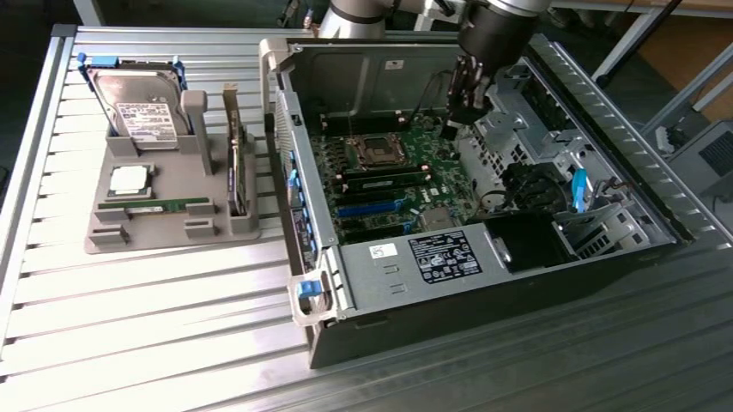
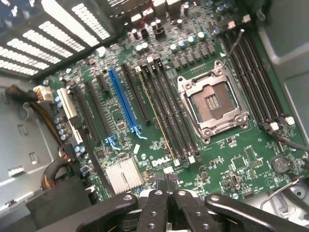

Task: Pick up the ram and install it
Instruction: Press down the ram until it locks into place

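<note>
One ram stick (image 1: pixel 154 206), green with a white label, lies flat in the grey holder (image 1: pixel 115 236) at the exterior view's left. A second ram stick (image 1: pixel 384 178) stands on edge in a motherboard slot (image 2: pixel 157 116) beside the empty processor socket (image 2: pixel 211 100). My gripper (image 1: pixel 459 120) hangs inside the open computer case above the motherboard's far side, a little past the socket. In the wrist view its black fingertips (image 2: pixel 166 186) are pressed together with nothing between them, and the seated stick lies ahead of them.
The holder also carries a hard drive (image 1: pixel 140 103), a silver processor chip (image 1: pixel 129 178) and an upright expansion card (image 1: pixel 235 163). The case walls (image 1: pixel 281 129), power supply (image 1: pixel 441 257), black cables (image 1: pixel 521 184) and a blue latch (image 1: pixel 578 193) surround the motherboard.
</note>
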Controlling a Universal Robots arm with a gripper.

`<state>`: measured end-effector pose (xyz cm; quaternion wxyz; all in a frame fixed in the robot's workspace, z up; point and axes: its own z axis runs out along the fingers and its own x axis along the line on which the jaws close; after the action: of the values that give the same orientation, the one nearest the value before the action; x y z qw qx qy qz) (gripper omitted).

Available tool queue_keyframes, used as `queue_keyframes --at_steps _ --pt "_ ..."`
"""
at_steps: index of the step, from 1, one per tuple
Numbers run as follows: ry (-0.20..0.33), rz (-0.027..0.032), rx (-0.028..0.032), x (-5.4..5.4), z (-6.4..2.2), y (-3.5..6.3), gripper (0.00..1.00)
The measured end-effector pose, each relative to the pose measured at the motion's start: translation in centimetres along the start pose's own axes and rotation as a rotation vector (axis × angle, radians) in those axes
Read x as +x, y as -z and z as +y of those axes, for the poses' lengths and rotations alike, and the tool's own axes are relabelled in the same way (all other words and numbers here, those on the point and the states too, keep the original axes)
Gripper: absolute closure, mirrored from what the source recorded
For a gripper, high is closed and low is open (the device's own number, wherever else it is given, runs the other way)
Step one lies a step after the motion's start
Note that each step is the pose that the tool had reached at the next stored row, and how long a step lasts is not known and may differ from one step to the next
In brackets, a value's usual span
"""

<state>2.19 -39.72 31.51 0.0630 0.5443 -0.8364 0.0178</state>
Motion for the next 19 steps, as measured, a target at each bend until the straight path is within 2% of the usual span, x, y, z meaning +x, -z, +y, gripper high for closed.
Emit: queue_keyframes --at_steps 4,7,9,16,19 --pt "-0.074 -0.0029 -0.0093 0.00 0.00 -0.02 0.91" --pt "-0.154 -0.0061 -0.0193 -0.01 0.00 -0.04 0.91" --pt "-0.224 -0.0088 -0.0281 -0.01 0.00 -0.08 0.91" --pt "-0.374 -0.0147 -0.0471 -0.02 0.00 -0.13 0.91" --pt "-0.462 -0.0181 -0.0582 -0.02 -0.01 -0.17 0.91"
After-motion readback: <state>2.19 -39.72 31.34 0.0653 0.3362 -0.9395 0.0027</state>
